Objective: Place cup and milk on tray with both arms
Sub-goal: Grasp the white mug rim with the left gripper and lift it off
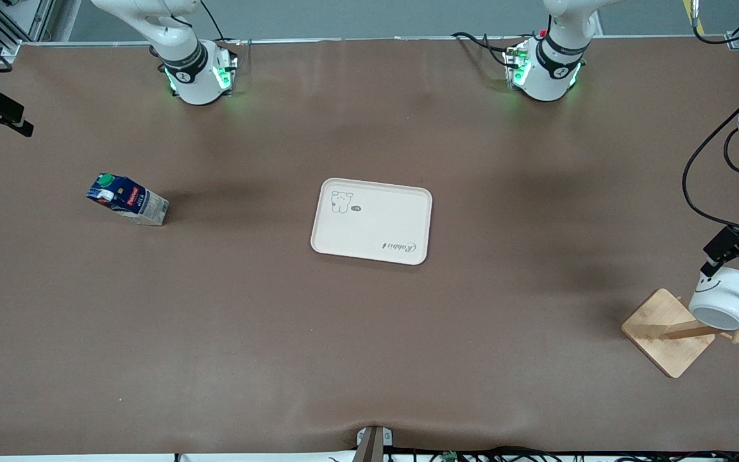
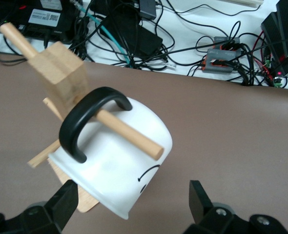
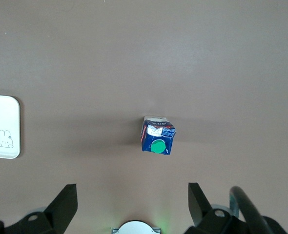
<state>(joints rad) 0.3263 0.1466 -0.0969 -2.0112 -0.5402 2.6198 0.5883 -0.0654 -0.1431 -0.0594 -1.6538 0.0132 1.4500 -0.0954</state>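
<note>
The cup (image 1: pixel 725 298), a white mug with a smiley face, hangs by its black handle (image 2: pixel 85 122) on a peg of a wooden rack at the left arm's end of the table. My left gripper (image 1: pixel 735 262) is right at the cup and open. In the left wrist view the cup (image 2: pixel 119 165) has its rim between the spread fingers of the left gripper (image 2: pixel 133 195). The milk (image 1: pixel 129 200) stands on the table toward the right arm's end. My right gripper (image 3: pixel 133 200) hangs open high above the table, with the milk (image 3: pixel 157 136) far below it. The cream tray (image 1: pixel 373 221) lies mid-table with nothing on it.
The wooden rack has a square base (image 1: pixel 658 327), an upright post (image 2: pixel 61 73) and pegs (image 2: pixel 129 134). Cables and electronics (image 2: pixel 149 34) lie just past the table edge close to the rack. A corner of the tray (image 3: pixel 2 126) shows in the right wrist view.
</note>
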